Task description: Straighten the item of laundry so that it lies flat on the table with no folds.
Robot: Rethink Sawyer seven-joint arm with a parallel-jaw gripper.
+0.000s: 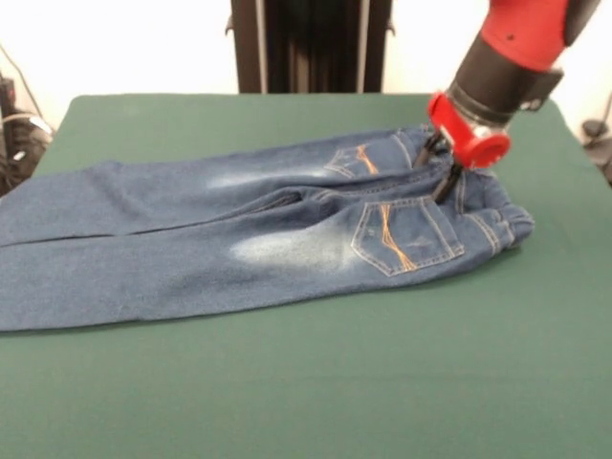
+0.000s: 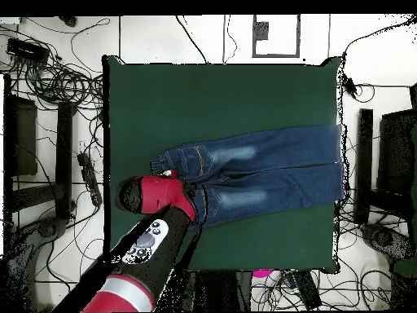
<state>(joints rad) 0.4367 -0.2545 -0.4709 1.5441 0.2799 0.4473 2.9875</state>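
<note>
Your gripper [image 1: 443,167] is open at the waistband of the jeans [image 1: 258,239], which lie across the bench [image 1: 382,382]; pulling unevenly could bunch that waistband into new folds.

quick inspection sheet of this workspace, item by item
surface: the table, dark green cloth, far larger than the garment.
job's things: the jeans lie back pockets up, legs stretched toward one table edge and reaching it in the overhead view; waistband end looks bunched.
clutter: nothing seen on the table.
grippers: the gripper is down at the waistband, dark fingers touching denim; it is open.
cables: many loose cables on the floor around the table.
surroundings: dark pedestal column behind the table; dark equipment at the floor sides.
</note>
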